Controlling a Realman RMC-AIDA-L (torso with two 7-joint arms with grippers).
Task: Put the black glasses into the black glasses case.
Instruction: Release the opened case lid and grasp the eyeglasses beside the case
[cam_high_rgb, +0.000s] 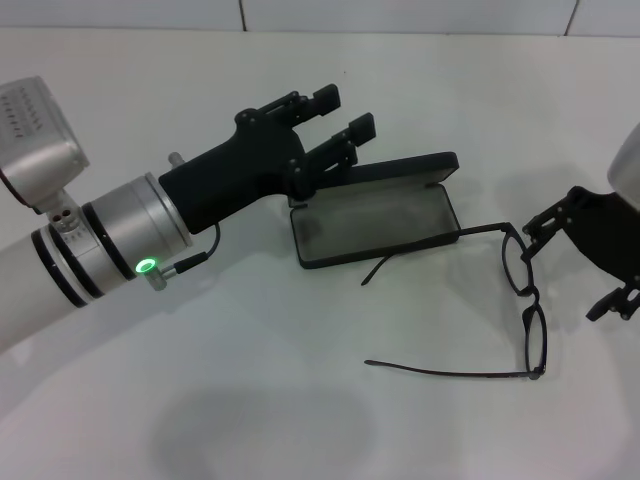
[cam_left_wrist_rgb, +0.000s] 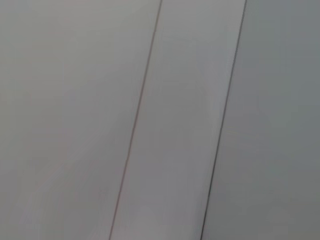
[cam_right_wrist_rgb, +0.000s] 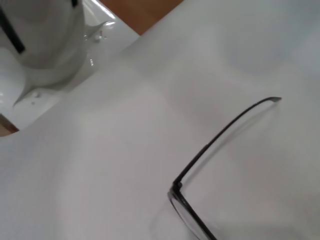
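Note:
The black glasses case (cam_high_rgb: 375, 222) lies open mid-table, grey lining up, its lid (cam_high_rgb: 405, 168) raised at the back. My left gripper (cam_high_rgb: 335, 118) hovers open over the case's back left corner, close to the lid; I cannot tell whether it touches. The black glasses (cam_high_rgb: 527, 295) lie unfolded to the right of the case, lenses toward my right gripper (cam_high_rgb: 577, 262), which is open just beside the frame. One temple arm (cam_high_rgb: 420, 250) runs along the case's front rim. The right wrist view shows the other temple arm (cam_right_wrist_rgb: 225, 132) and a lens corner (cam_right_wrist_rgb: 186, 212).
White table (cam_high_rgb: 250, 400) all around. A tiled white wall (cam_high_rgb: 400, 12) rises behind it, and the left wrist view shows only that wall (cam_left_wrist_rgb: 160, 120). The robot's white body (cam_right_wrist_rgb: 45, 35) appears in the right wrist view.

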